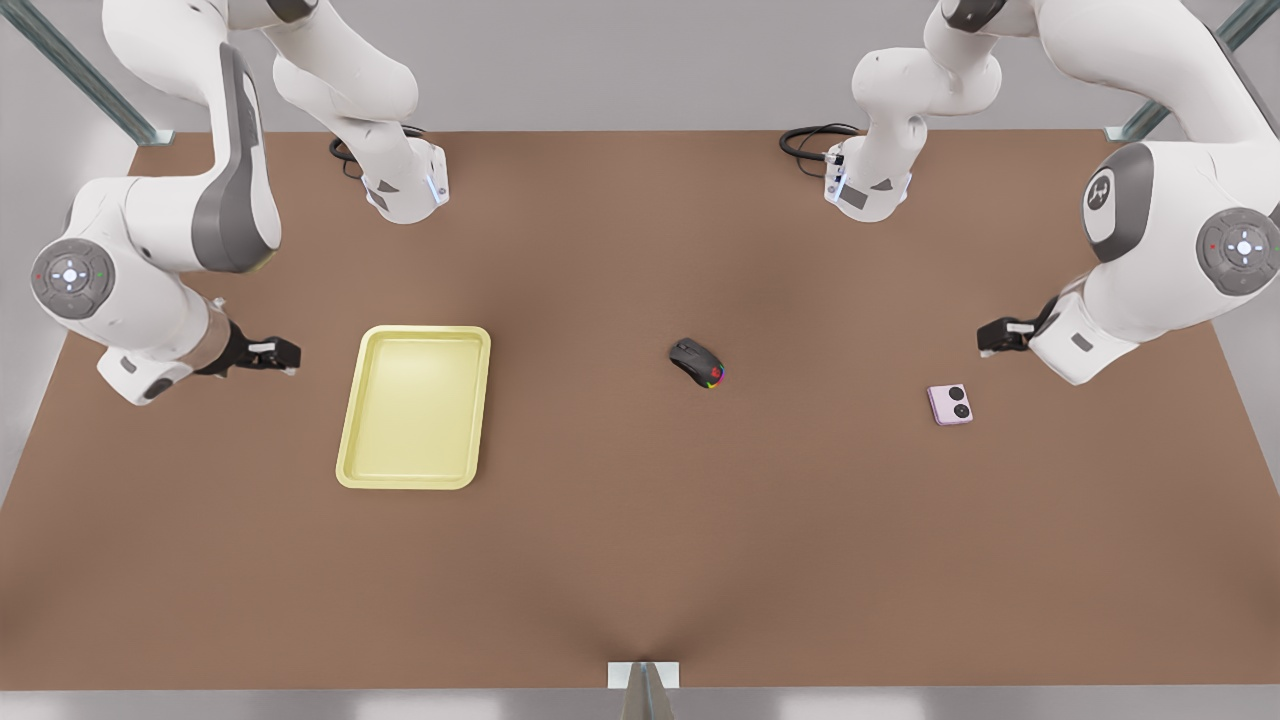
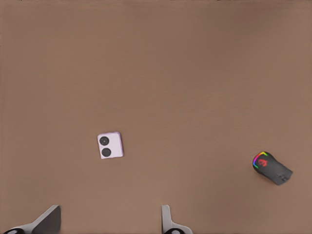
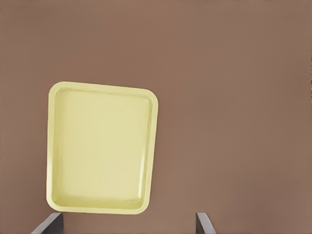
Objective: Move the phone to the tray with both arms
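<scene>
The pale pink phone (image 1: 950, 403) lies flat on the brown table toward the front view's right, its two black circles facing up. My left gripper (image 1: 988, 340) hovers just behind it and a little further to the front view's right. In the left wrist view its fingers stand open (image 2: 111, 210) above the table, with the phone (image 2: 110, 145) ahead of them. The pale yellow tray (image 1: 415, 410) sits empty at the front view's left. My right gripper (image 1: 292, 355) waits beside the tray. In the right wrist view it is open (image 3: 126, 225), with the tray (image 3: 100, 146) just ahead of its fingers.
A black computer mouse (image 1: 698, 362) with coloured lights lies between tray and phone; it is also in the left wrist view (image 2: 272, 168). Black cables (image 1: 815, 140) coil at the arm bases along the table's back edge.
</scene>
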Robot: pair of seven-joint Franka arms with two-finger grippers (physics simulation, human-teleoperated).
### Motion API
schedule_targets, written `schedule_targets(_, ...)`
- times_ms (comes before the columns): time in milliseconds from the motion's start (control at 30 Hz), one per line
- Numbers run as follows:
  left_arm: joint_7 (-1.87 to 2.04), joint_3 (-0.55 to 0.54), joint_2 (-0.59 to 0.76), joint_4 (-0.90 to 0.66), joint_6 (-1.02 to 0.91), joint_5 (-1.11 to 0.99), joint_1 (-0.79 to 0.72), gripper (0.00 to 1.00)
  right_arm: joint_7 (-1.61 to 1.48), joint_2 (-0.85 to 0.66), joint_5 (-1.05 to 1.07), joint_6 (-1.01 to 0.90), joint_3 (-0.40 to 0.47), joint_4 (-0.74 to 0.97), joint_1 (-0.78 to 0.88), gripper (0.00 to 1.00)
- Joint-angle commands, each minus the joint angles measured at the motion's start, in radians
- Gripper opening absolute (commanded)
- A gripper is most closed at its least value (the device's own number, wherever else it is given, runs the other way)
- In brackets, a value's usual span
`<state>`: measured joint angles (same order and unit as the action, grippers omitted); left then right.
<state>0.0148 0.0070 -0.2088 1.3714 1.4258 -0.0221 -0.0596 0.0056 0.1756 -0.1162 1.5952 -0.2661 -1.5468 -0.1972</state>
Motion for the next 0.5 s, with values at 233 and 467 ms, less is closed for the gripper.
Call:
schedule_targets(233,0.01,0.007,-0.127,0.554,0.676,0.008,0.078,1.0,0.059,0.019,0.003,0.052,-0.002,0.025,0.009,1.0)
schedule_targets(467,-0.092,0.027,-0.201,0.667,0.894,0.01,0.191,1.0,0.059,0.028,0.003,0.052,-0.004,0.031,0.01,1.0)
